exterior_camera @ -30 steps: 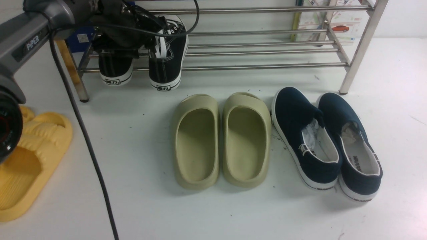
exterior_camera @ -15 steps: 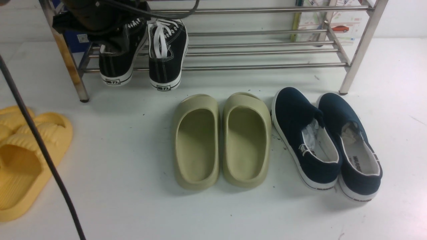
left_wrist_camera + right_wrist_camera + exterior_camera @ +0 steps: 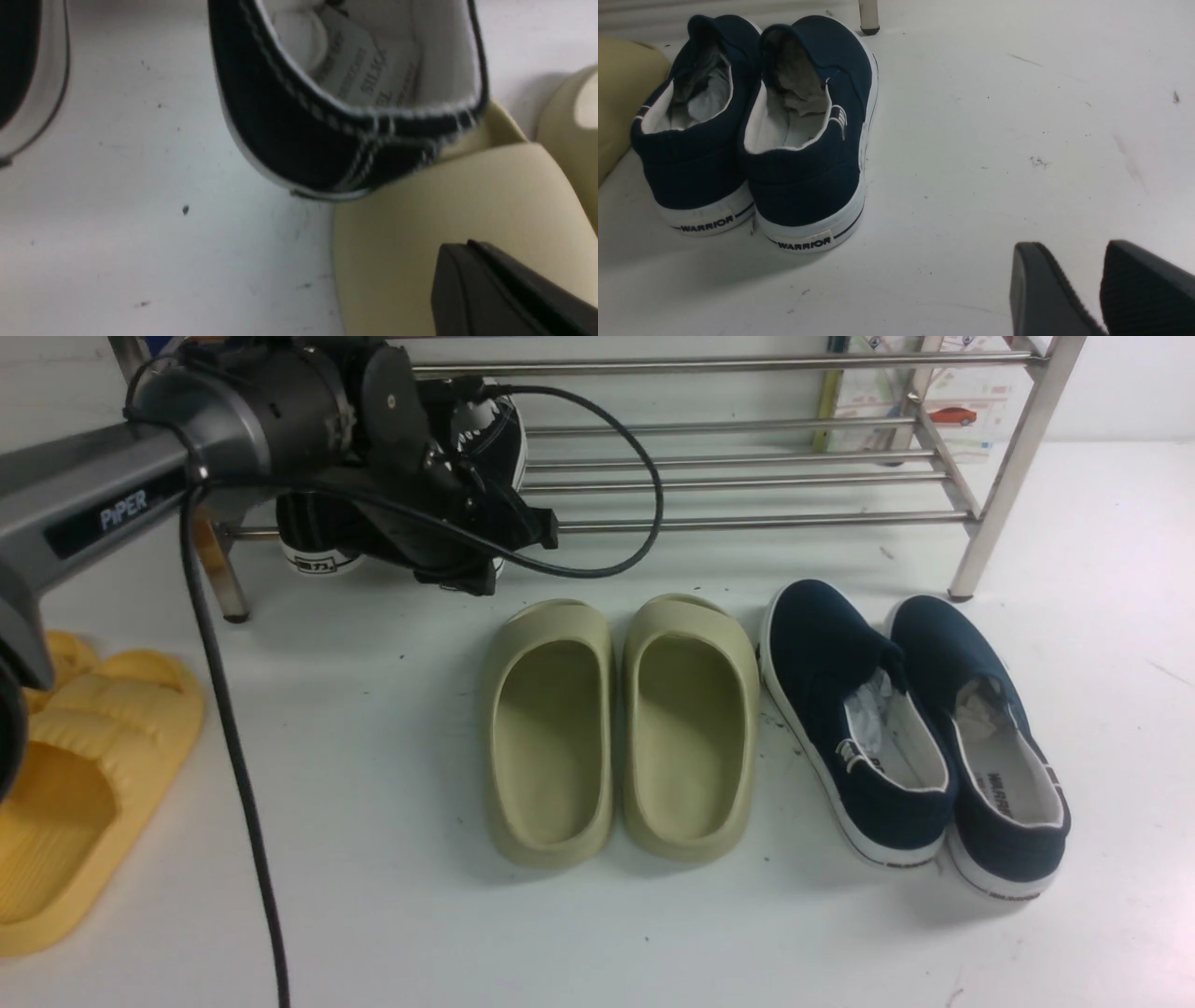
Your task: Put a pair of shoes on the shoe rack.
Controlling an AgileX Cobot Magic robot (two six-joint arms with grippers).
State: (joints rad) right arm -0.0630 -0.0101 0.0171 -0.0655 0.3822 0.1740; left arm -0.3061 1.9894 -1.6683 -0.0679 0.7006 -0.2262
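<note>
- White tabletop [image 3: 392, 915] fills the foreground, with yellow slides [image 3: 75, 775] at the near left edge, olive slides [image 3: 621, 728] in the middle and navy slip-ons [image 3: 915, 737] to the right.
- Low over bare table beside the navy slip-ons, the right gripper [image 3: 1101, 289] is seen with its two pads slightly parted and nothing between them.
- Further back, the left gripper [image 3: 485, 555] is held just in front of the shoe rack [image 3: 747, 476], its fingers pressed together on nothing; both fingers are shown in the wrist view, above an olive slide.
- Behind it, the black sneakers [image 3: 317, 537] are resting on the rack's lower bars at its left end, heels overhanging the front bar; the nearer sneaker's heel [image 3: 345, 140] lies just beyond the fingertips, apart from them.
- A risk is judged from that closeness: a sneaker could be nudged off the bars by the wrist or its looping cable [image 3: 644, 513] if the arm is swung sideways.
- The overhanging heels could also tip forward if the rack is knocked.
</note>
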